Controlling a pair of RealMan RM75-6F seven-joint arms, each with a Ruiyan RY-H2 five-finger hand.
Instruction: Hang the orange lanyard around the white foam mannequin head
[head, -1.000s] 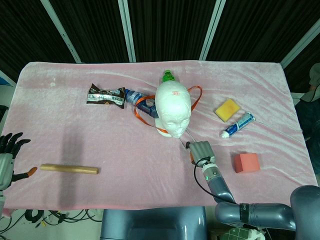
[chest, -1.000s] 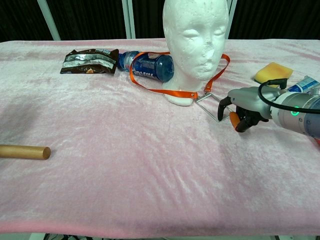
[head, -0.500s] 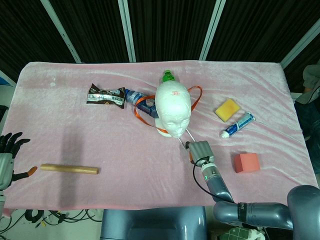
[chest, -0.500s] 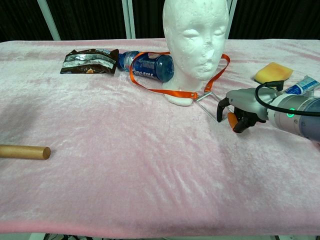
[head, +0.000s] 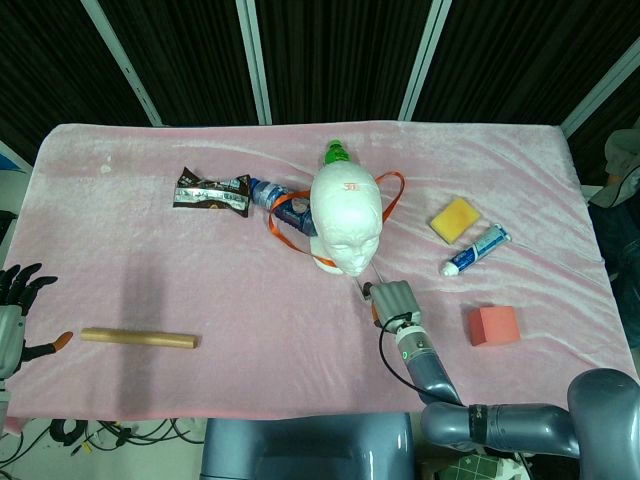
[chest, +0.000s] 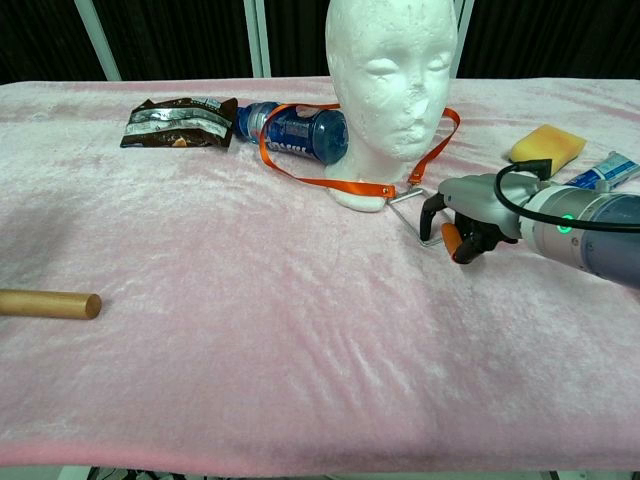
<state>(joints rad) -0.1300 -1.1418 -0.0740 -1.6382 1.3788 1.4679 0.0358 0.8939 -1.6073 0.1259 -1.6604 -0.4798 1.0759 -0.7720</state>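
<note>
**Chest view: right hand holding the lanyard clip**

Your right hand (chest: 462, 222) is resting on the desk with fingers curled around the metal clip (chest: 412, 214). The orange lanyard (chest: 335, 184) is lying just left of it, looped around the mannequin head (chest: 392, 90) on the desk (chest: 250, 330). Your left hand (head: 12, 300) is sitting well apart, fingers spread.
</note>
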